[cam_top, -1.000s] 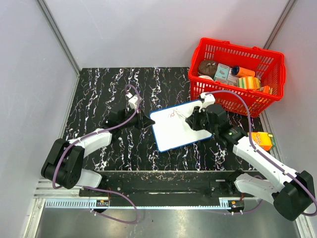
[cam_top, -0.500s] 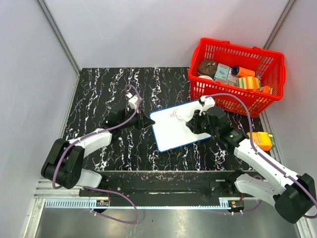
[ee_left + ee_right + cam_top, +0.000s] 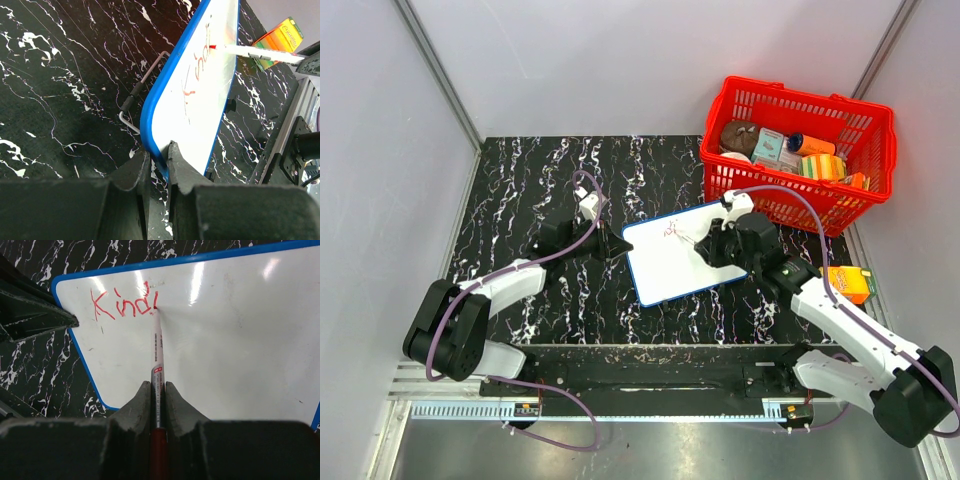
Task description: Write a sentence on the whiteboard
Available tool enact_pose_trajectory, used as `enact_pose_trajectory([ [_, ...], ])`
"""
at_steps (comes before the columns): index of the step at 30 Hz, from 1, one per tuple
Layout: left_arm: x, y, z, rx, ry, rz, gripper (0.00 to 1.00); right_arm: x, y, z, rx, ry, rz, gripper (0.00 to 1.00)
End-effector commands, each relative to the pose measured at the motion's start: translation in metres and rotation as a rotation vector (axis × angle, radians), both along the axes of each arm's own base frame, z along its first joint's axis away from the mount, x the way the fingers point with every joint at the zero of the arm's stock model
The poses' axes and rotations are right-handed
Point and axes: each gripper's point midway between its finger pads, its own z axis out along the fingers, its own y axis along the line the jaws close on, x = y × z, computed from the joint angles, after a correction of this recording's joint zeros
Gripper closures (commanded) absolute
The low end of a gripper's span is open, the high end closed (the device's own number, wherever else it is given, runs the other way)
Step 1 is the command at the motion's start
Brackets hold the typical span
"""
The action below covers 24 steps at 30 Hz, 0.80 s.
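The right pincer (image 3: 157, 386) is pressed together on a red marker (image 3: 156, 347). The marker's long axis runs straight ahead, its tip touching the whiteboard (image 3: 240, 340) just after the red letters "Kind" of the sentence (image 3: 122, 302). The left pincer (image 3: 159, 150) pinches the board's blue frame at its left corner, on the black counter (image 3: 520, 180) between the arms. Blank board for further letters lies to the right of those written; the marker's label is too small to read.

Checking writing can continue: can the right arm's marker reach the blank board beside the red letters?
Probably yes. The right gripper, shut on the marker, has its tip at the red letters; the whiteboard beside them is bare; the left gripper clamps only its edge.
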Motion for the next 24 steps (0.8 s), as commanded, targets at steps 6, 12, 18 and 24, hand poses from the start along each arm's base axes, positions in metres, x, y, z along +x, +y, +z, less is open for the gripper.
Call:
enact_pose_trajectory([
  [6, 0.029, 0.019, -0.01, 0.149, -0.132, 0.087, 1.0, 0.02, -0.002, 0.03, 0.024, -0.097, -0.069, 1.0],
  [12, 0.028, 0.019, -0.01, 0.15, -0.134, 0.085, 1.0, 0.021, -0.003, 0.027, 0.011, -0.089, -0.074, 1.0],
  [18, 0.028, 0.019, -0.01, 0.151, -0.134, 0.085, 1.0, 0.016, -0.006, 0.024, 0.003, -0.078, -0.071, 1.0],
  [24, 0.029, 0.02, -0.01, 0.154, -0.135, 0.088, 1.0, 0.009, -0.008, 0.017, 0.002, -0.058, -0.062, 1.0],
])
